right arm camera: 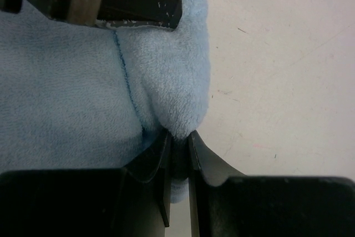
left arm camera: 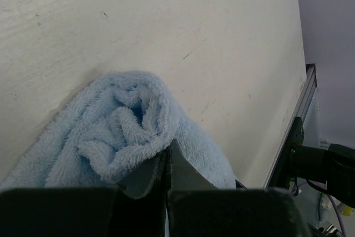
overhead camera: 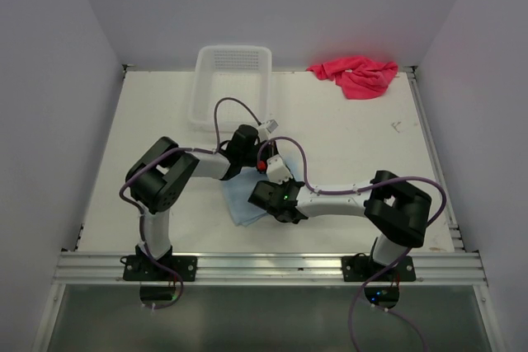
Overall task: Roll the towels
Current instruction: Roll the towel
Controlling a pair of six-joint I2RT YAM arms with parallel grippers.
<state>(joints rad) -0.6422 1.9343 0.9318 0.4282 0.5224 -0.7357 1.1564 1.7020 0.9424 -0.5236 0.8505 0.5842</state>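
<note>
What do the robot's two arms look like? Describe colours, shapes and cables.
Both the left arm and right arm have pale grey links, bulky black joints and black base plates. Purple cables loop along each. The fingers are flat, dark and tapered.

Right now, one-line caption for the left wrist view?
Close-up: left gripper shut on the partly rolled light blue towel on the white table.

— Light?
— Soft, even, from overhead. The matte white table (overhead camera: 346, 146) is bright without glare; faint shadows lie under the arms.
— Focus?
— Overhead crisp. Wrist views: pale blue terry towel (left arm camera: 133, 120) sharp, left gripper (left arm camera: 168, 154) dark, blurred.
</note>
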